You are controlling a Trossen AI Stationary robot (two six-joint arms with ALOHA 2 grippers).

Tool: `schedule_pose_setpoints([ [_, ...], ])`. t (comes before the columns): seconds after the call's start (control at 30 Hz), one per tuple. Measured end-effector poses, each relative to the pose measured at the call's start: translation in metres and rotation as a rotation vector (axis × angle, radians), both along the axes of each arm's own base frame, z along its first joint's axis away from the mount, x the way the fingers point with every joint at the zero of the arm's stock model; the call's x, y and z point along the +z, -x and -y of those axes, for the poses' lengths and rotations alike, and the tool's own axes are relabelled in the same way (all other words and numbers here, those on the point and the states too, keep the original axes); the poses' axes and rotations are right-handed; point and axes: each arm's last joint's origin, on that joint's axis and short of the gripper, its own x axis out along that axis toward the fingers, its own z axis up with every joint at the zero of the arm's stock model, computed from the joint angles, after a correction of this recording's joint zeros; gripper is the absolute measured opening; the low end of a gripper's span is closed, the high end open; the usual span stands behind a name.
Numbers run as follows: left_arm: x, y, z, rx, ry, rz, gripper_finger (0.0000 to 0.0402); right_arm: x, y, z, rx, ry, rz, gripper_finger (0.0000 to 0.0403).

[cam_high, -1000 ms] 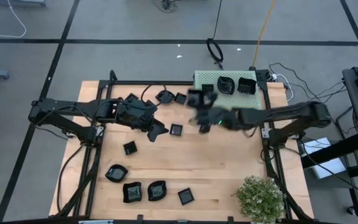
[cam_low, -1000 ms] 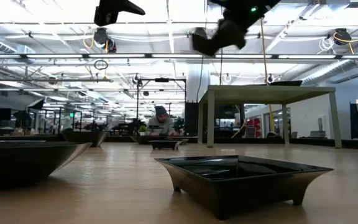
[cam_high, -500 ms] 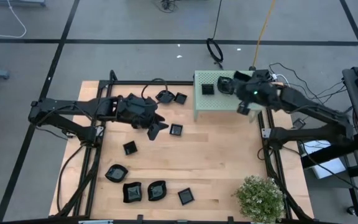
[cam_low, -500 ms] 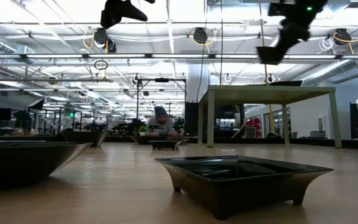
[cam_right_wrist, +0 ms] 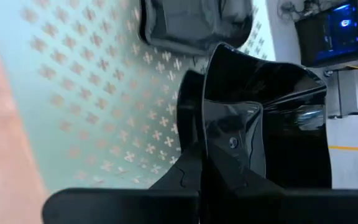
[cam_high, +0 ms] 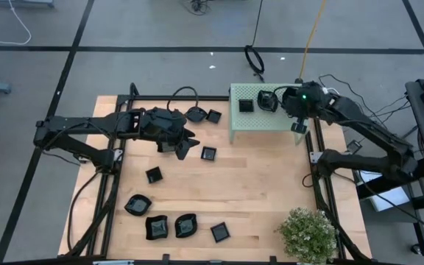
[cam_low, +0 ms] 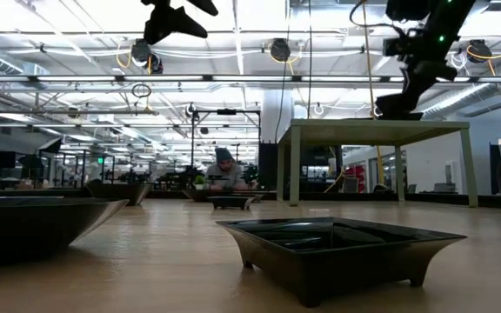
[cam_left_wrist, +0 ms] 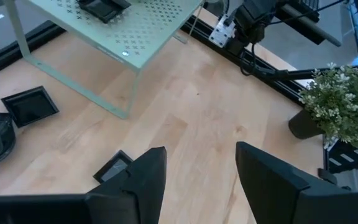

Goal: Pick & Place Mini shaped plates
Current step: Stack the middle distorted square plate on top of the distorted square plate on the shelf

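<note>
Several glossy black mini shaped plates lie flat on the wooden table, among them one (cam_high: 209, 154) in the middle and a group (cam_high: 157, 227) near the front edge. Three more (cam_high: 246, 105) (cam_high: 267, 99) rest on the pale green perforated box (cam_high: 260, 121) at the far right. My right gripper (cam_high: 294, 110) hangs over that box, shut on another black plate (cam_right_wrist: 260, 106) (cam_low: 398, 106). My left gripper (cam_high: 186, 143) (cam_left_wrist: 201, 152) stands open above the table's middle, nothing between its fingers. My right gripper pinches the plate's rim (cam_right_wrist: 219, 134) between its two fingers (cam_right_wrist: 188, 168); one finger seems to lie inside the dish and one outside. The fingers slant down from the table's right side. The plate is down close to the box top.
A potted plant (cam_high: 308, 232) stands at the front right corner. Black frame rails (cam_high: 315, 177) run along the table's sides. Bare wood lies between the box and the plant. A person sits far off in the room (cam_low: 224, 169).
My right gripper, still shut on the plate, has swung from over the table's middle toward the far right and now hangs over the green box. My left gripper has rolled a little and stays open.
</note>
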Motion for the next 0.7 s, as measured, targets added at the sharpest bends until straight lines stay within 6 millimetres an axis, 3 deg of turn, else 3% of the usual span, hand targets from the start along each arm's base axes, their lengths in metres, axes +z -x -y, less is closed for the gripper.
schedule_pose_setpoints([
  [0.13, 0.000, 0.000, 0.000, -0.001, 0.000, 0.000, 0.0198, -0.012, -0.003, 0.009, 0.015, -0.004, -0.048, 0.0000],
  [0.3, 0.000, 0.000, 0.000, -0.001, 0.000, 0.000, 0.0198, -0.011, -0.007, 0.013, 0.014, 0.027, -0.018, 0.0005],
  [0.7, 0.000, 0.000, 0.000, -0.003, -0.003, -0.001, 0.0198, -0.006, -0.004, 0.010, -0.065, 0.025, 0.072, 0.0090],
])
